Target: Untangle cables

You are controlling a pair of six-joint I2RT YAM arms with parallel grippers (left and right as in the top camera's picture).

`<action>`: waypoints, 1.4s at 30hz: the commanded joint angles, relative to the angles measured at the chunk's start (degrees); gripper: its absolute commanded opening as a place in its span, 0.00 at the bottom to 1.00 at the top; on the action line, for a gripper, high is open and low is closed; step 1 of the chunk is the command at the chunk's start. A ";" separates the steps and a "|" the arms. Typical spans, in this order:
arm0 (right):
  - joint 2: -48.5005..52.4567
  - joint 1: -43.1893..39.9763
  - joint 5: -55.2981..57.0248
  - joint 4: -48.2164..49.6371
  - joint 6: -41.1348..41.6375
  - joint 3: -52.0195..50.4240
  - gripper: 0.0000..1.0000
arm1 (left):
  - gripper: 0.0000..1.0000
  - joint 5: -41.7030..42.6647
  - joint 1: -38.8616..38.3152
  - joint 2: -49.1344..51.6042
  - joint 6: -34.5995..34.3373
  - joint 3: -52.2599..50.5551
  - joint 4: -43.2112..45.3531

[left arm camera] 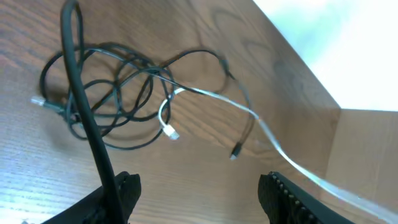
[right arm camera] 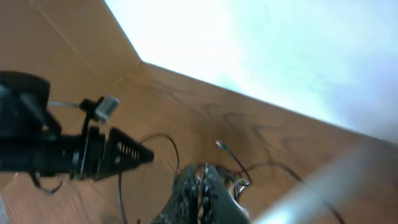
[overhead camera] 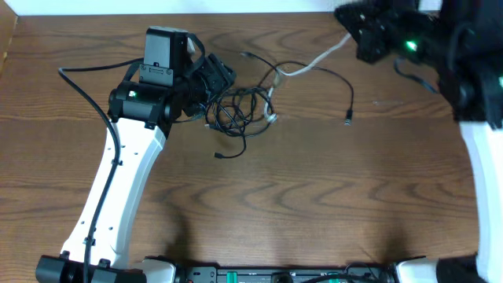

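L side: left gripper (left arm camera: 199,184) stands wide open, nothing btwn its fingers (left arm camera: 126,186). It hovers well up, just to one side of the black cables (left arm camera: 102,93), which lie in a knotted heap on the table (overhead camera: 314,204). Prob placed there so it can pin or pinch the heap while the other arm pulls.

R side: right gripper (overhead camera: 357,33) is held high over the back edge of the table, right of centre, well apart from the heap. In its wrist view the jaws look narrow, closed together. The white cable (overhead camera: 314,59) runs straight up to them, so I judge it pinched there, tho the contact itself is blurred. That cable lifts off the wood toward the gripper. Its other end threads into the heap, w/ the white plug (left arm camera: 171,132) lying among the black loops. Holding it high & away prob gives tension to draw the white strand out.

One black lead trails out right of the heap, its black plug (overhead camera: 348,119) loose on the wood.

Containers: none in view; everything lies on bare table.

Task looks early, since white & black are crossed in the heap.
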 commanded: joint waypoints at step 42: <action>14.14 -16.28 11.58 -16.28 -1.33 -1.22 0.01 | 0.79 -0.76 -0.68 7.87 6.95 0.37 -4.20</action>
